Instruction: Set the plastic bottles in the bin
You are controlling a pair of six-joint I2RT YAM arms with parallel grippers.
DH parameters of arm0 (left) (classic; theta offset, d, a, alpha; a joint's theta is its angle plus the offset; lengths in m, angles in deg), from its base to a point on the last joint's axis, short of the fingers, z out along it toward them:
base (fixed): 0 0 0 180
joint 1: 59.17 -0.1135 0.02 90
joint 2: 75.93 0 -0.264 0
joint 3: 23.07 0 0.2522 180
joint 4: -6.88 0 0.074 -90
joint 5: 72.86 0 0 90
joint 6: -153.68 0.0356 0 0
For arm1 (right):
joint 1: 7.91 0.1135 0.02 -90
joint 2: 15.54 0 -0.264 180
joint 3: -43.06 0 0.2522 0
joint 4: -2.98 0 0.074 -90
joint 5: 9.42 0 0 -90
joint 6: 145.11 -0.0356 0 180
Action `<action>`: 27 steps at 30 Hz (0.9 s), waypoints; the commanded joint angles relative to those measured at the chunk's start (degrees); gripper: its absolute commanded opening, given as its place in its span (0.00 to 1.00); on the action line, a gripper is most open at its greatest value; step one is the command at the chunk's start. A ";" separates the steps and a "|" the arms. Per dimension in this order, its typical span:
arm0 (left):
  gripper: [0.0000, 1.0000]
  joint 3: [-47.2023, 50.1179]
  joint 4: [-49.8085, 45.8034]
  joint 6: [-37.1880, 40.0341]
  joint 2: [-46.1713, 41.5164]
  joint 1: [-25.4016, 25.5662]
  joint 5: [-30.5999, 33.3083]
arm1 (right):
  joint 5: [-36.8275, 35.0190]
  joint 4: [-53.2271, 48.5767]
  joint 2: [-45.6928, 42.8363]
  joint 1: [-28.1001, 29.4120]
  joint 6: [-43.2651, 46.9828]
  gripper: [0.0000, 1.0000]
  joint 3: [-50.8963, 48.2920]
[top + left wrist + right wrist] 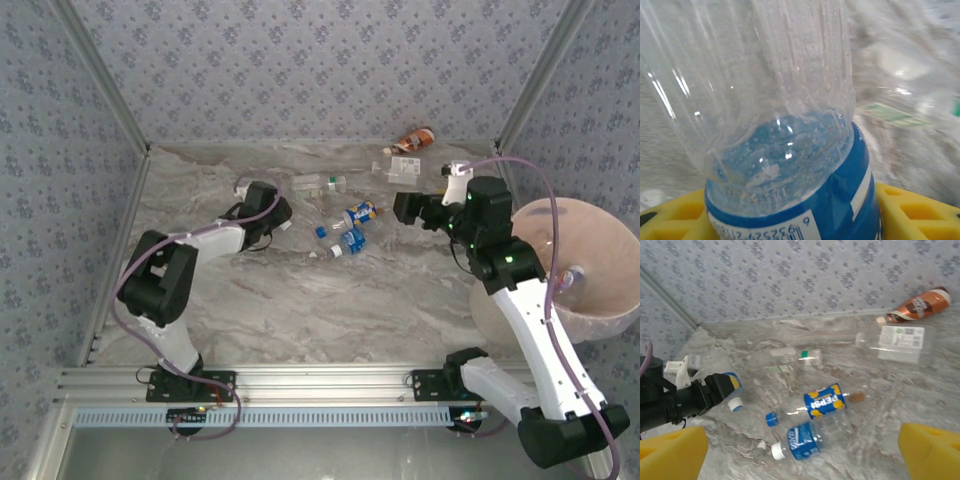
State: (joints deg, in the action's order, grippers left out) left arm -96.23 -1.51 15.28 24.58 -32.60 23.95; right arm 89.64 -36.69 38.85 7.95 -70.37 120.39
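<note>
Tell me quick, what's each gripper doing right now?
Left gripper: closed on a clear plastic bottle with a blue label.
Right gripper: open, holding nothing.

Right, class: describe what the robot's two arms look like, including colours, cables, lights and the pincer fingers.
The left arm and right arm both have white links between chunky black joints. A lilac cable loops along each. Small green lights glow on the right arm. The fingers are blocky and yellow.
</note>
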 commanded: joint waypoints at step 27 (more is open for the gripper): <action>0.59 -8.49 7.96 26.11 -10.59 13.52 -51.33 | 18.61 5.58 16.80 4.17 -14.67 1.00 8.60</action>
State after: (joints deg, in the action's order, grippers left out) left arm -102.37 6.59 37.68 15.99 -20.21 -23.89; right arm 103.47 -32.32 55.51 11.75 -84.47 128.24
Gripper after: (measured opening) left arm 0.590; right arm 0.999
